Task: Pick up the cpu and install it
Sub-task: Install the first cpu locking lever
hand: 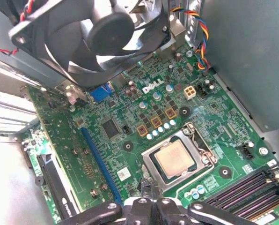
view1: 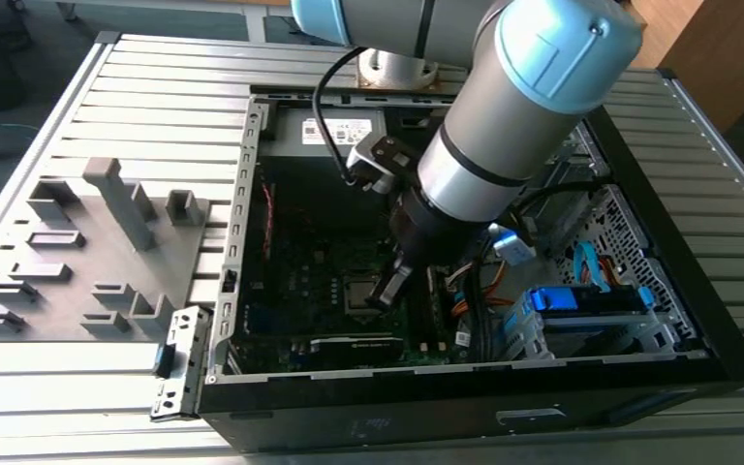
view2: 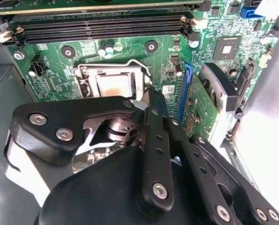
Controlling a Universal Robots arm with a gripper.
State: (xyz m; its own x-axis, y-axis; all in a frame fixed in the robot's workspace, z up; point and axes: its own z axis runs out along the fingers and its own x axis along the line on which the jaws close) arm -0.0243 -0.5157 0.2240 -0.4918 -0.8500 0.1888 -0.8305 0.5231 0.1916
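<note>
Silvery-tan and flat, the cpu (hand: 175, 158) sat square inside the metal socket frame (hand: 194, 138) on the green motherboard (hand: 144, 117), so it looked already dropped into place rather than carried. In the second wrist view the same chip (view2: 113, 84) lay just past the gripper (view2: 151, 96), whose black fingers (view2: 154, 136) seemed drawn together with nothing between them, the tip hanging right beside the socket's edge. My guess was it hung low like that to work at the frame, not the chip. Room was tight: the memory slots (view2: 102, 29) ran along one side, a blue slot (hand: 98, 164) along another, and the black fan (hand: 95, 37) loomed near. In the exterior view the arm reached down into the open computer case (view1: 245, 223), whose walls boxed it in.
</note>
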